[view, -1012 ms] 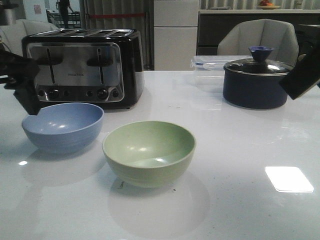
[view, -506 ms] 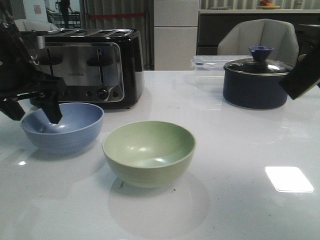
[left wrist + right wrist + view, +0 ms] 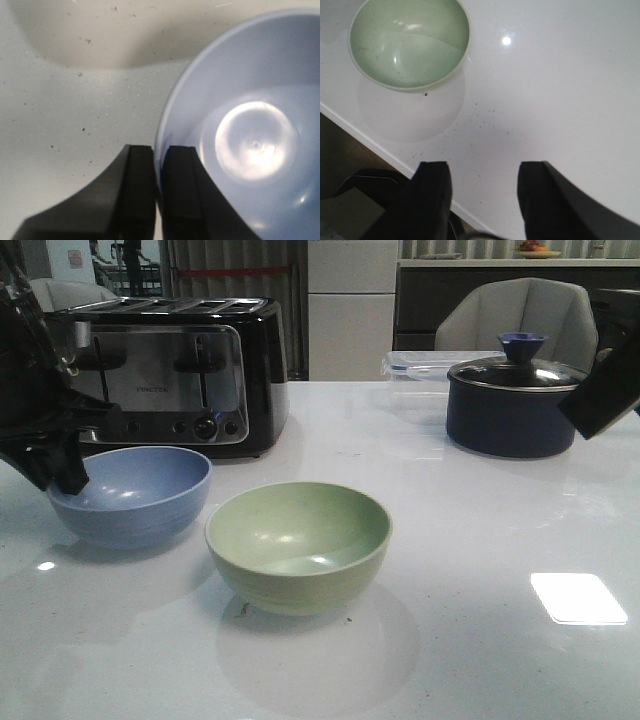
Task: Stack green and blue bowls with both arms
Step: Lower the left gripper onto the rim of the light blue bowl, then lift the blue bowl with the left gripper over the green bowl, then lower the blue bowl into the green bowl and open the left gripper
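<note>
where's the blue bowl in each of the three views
Front view: blue bowl at the left, before the toaster, left gripper on its rim.
Left wrist view: fills the right side, rim between the fingers.
Right wrist view: not in it.
Shared landmark: the pinched rim.

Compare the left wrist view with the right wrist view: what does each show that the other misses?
Only the left wrist view shows the blue bowl, its rim pinched by the left gripper. Only the right wrist view shows the green bowl, untouched, and the open right gripper above bare tabletop. Both show the white table.
</note>
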Tool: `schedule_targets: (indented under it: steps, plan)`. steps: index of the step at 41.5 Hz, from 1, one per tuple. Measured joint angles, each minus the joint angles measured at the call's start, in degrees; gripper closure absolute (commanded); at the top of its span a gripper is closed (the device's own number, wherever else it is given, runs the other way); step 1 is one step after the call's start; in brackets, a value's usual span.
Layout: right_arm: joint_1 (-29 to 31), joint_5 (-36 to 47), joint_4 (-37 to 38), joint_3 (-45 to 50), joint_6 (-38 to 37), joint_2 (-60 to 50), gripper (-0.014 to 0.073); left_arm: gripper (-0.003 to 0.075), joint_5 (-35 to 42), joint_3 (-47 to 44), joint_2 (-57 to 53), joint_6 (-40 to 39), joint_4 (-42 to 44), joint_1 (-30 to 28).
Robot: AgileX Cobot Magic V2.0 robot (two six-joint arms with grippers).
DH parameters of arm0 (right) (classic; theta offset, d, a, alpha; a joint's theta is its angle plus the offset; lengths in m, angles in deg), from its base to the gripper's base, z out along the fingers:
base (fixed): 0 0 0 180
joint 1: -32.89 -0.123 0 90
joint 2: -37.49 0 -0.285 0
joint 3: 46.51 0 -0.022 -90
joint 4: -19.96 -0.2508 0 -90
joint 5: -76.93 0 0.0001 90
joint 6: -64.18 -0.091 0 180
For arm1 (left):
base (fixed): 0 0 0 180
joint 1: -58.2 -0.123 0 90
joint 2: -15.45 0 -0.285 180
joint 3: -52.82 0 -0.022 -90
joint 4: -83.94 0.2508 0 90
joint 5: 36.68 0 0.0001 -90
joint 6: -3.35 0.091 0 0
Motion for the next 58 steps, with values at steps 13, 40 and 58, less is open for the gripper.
schedule_targets:
  steps: [13, 40, 58]
  plan:
    - [0.0, 0.0, 0.0, 0.0, 0.0, 0.0, 0.0160, 0.0627, -3.5, 2.3, 0.0, 0.0, 0.0, 0.0]
    - [0.0, 0.0, 0.0, 0.0, 0.0, 0.0, 0.0160, 0.0627, -17.5, 18.4, -2.8, 5.9, -3.4, 8.8]
    - [0.0, 0.0, 0.0, 0.0, 0.0, 0.0, 0.0160, 0.0628, -20.0, 18.7, -2.3, 6.3, -3.9, 19.6]
